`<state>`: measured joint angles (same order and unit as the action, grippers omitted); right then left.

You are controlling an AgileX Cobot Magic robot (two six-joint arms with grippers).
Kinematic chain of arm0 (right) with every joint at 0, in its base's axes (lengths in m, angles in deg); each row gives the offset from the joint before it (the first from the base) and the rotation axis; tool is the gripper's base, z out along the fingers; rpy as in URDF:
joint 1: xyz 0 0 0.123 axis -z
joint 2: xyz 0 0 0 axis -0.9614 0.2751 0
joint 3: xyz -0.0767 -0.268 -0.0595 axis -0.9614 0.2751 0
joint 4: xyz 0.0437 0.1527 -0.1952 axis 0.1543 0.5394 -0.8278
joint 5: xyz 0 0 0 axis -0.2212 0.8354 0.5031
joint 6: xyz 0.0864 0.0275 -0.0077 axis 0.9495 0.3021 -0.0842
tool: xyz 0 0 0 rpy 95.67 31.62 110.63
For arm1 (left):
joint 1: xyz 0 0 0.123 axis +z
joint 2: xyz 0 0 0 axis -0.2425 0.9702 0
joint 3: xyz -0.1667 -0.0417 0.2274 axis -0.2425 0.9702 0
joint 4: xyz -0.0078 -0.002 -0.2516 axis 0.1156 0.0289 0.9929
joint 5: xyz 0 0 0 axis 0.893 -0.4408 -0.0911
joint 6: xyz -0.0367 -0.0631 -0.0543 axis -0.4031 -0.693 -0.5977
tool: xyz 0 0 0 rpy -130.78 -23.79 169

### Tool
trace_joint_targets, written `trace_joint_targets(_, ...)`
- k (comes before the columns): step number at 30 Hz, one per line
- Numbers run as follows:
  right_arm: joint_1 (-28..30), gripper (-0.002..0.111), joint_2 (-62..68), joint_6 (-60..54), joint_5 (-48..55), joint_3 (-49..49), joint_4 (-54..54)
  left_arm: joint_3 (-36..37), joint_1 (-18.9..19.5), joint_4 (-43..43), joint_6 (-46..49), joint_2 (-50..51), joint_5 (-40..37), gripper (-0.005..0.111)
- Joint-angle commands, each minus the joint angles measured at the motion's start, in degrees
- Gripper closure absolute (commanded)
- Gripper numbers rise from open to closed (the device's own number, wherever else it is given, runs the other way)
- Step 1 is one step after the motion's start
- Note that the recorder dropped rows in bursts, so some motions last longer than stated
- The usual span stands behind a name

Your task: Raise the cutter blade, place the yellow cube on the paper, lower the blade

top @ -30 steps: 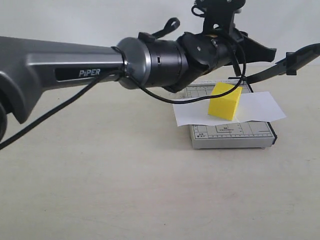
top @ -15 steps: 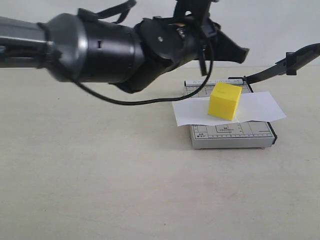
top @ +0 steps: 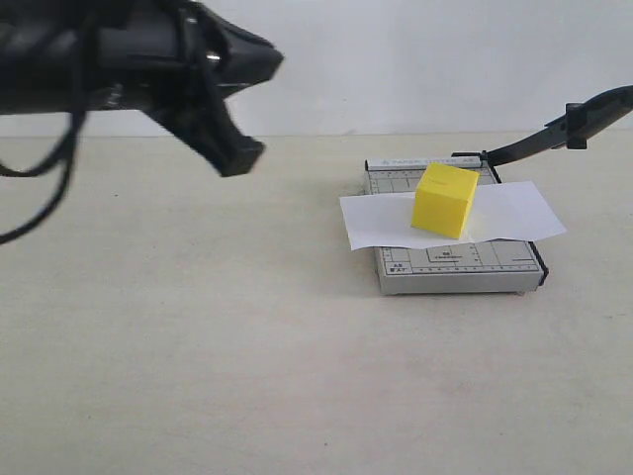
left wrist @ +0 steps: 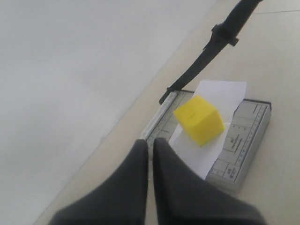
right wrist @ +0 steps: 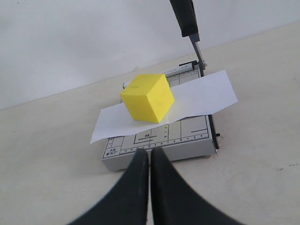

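Note:
The yellow cube [top: 445, 200] [left wrist: 199, 119] [right wrist: 147, 97] rests on the paper [top: 514, 213] [left wrist: 220, 91] [right wrist: 201, 96], which lies across the grey cutter board [top: 455, 267] [right wrist: 159, 140]. The cutter blade [top: 554, 134] [left wrist: 211, 51] [right wrist: 185, 16] stands raised, slanting up to the right from its hinge. My left gripper [top: 269, 63] [left wrist: 150, 140] hangs shut and empty at the upper left, well away from the cutter. My right gripper [right wrist: 150, 151] is shut and empty, held above the table, well back from the board; it is outside the exterior view.
The cutter stands on a plain beige tabletop [top: 198, 327] with a white wall behind. The left arm's dark body and cable [top: 59, 99] fill the upper left corner of the exterior view.
The left arm has drawn back from above the cutter to the far upper left, and its jaws have finished shutting. Cube, paper and raised blade have not moved.

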<state>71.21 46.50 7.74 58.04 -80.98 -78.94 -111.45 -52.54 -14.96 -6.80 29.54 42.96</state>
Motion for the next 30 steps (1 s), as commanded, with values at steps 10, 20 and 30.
trace_joint_targets(10,0.0,0.106,-0.1,-0.5,-0.4,0.3,-0.3,12.6,19.6,32.7,24.9,-17.3,-16.9,0.102)
trace_joint_targets(20,0.0,0.106,-0.1,-0.2,-0.6,0.3,-0.3,26.2,47.6,47.5,36.4,-17.6,7.0,0.102)
trace_joint_targets(30,0.0,0.106,-0.1,-0.4,-1.4,0.3,-0.3,26.2,59.8,48.4,19.2,-34.9,-15.9,0.102)
